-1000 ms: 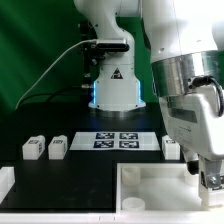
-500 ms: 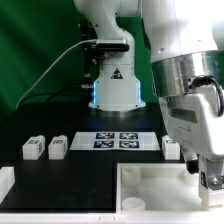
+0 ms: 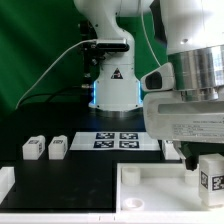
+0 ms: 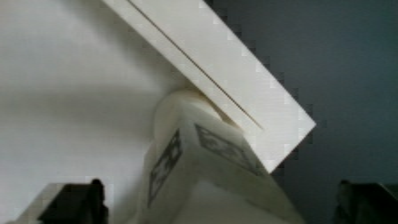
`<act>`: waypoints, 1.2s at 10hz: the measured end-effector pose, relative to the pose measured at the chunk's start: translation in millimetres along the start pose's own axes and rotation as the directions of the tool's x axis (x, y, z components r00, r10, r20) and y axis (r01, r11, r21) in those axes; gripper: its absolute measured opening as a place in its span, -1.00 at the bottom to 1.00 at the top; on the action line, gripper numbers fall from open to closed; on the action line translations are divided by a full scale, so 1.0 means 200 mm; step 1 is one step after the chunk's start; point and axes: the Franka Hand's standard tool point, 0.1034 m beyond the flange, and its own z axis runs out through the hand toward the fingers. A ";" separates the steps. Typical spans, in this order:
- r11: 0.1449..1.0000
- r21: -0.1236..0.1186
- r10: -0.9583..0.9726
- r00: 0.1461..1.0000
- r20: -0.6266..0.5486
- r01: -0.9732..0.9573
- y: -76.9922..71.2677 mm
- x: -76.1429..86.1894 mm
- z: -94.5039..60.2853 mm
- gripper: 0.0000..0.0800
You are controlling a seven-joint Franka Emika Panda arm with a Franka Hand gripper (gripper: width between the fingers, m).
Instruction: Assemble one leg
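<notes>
here four legs (image 3: 32, 148) show, perhaps more hidden; claw (image 4: 219, 200) spread wide, holding nothing.

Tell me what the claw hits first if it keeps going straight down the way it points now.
Most likely the leg standing between the open claw and the white tray-like piece: the wrist view shows it centred just ahead of the fingers. Depth is unclear, so take contact as probable, not certain.

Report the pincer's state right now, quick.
Pincer: open, jaws spread wide and holding nothing; a leg stands between them, untouched.
</notes>
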 end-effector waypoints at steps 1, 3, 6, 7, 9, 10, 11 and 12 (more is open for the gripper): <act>0.998 0.020 -0.058 0.997 -0.044 0.059 0.00 0.01 0.00 0.62; 0.954 -0.001 -0.300 0.953 -0.050 0.300 0.02 0.01 0.00 0.62; 0.759 -0.073 -0.650 0.759 -0.020 0.648 -0.05 0.03 0.00 0.62; 0.785 -0.068 -0.618 0.786 -0.023 0.616 -0.04 0.04 0.01 0.31; 0.843 -0.066 -0.536 0.843 -0.030 0.534 -0.04 0.04 0.01 -0.25; 0.894 -0.064 -0.447 0.894 -0.036 0.444 -0.03 0.05 0.01 -0.25; 0.918 -0.063 -0.394 0.918 -0.040 0.391 -0.03 0.05 0.01 -0.25; 0.961 -0.061 -0.273 0.961 -0.038 0.270 -0.02 0.06 0.01 -0.25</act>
